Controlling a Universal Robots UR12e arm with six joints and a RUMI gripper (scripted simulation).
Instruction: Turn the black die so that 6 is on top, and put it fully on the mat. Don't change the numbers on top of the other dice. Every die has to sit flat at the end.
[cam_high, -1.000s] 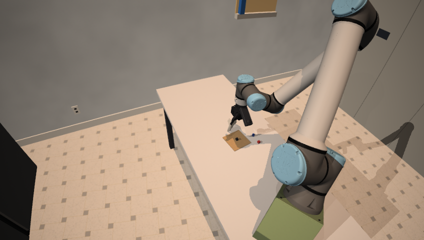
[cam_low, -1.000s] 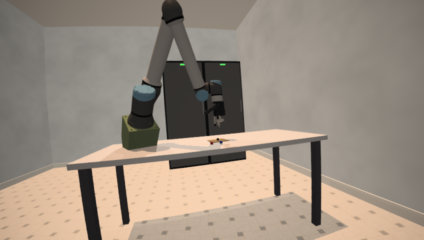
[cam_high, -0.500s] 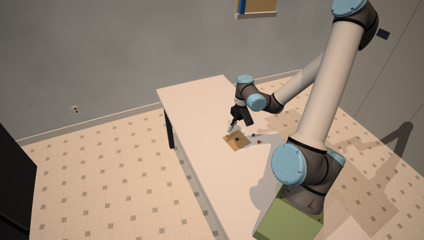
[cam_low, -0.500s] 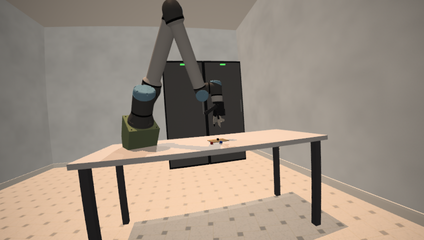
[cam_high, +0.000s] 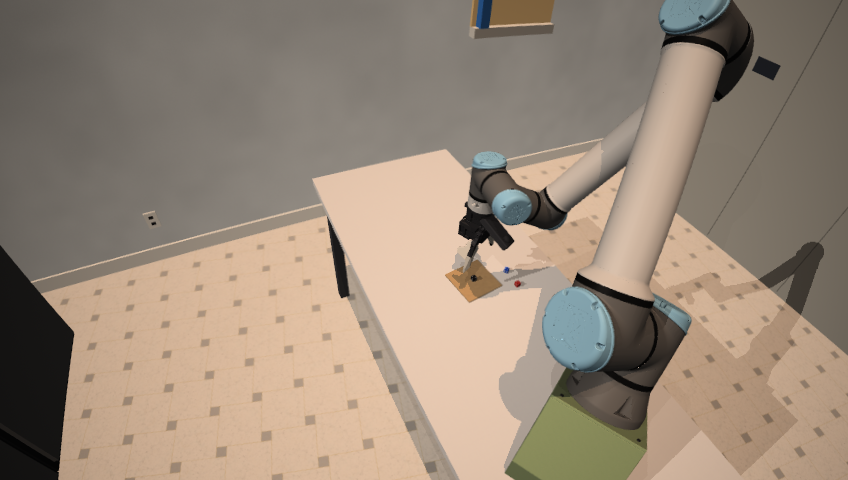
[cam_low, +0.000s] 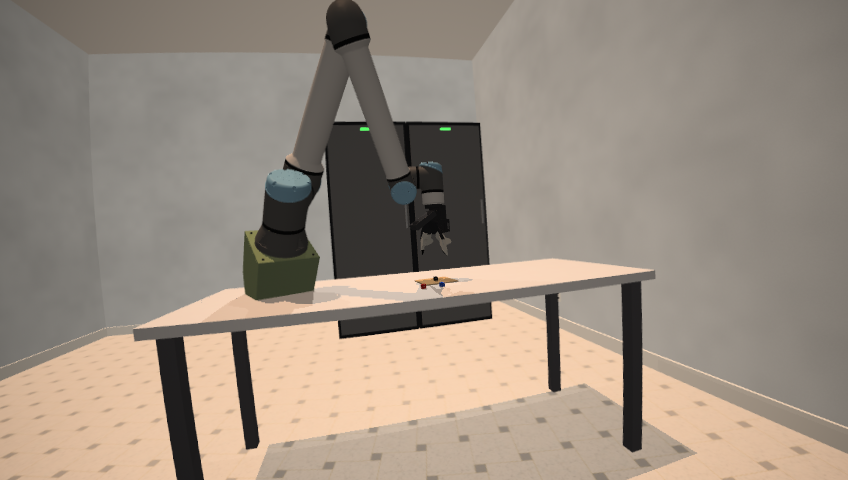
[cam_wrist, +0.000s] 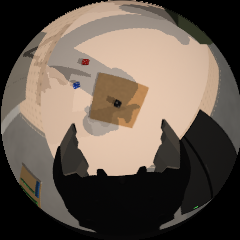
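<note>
The black die (cam_high: 473, 277) (cam_low: 435, 278) (cam_wrist: 117, 103) rests on the brown square mat (cam_high: 473, 294) (cam_low: 421, 281) (cam_wrist: 106, 84), near its middle. Its top number is too small to read. The red die (cam_high: 517, 283) (cam_low: 423, 286) (cam_wrist: 85, 62) and the blue die (cam_high: 506, 270) (cam_low: 442, 284) (cam_wrist: 76, 85) lie on the table beside the mat, apart from each other. Their numbers cannot be read either. My gripper (cam_low: 435, 253) (cam_wrist: 118, 122) is open and empty, with its jaws wide apart. It hangs above the table, higher than the mat and the dice.
The table (cam_high: 380, 220) (cam_low: 535, 272) carries the green base block (cam_high: 577, 434) (cam_low: 279, 276) of the arm at one end. The arm's shadow falls over part of the mat and table. Dark cabinets (cam_low: 374, 226) stand behind the table in the exterior view.
</note>
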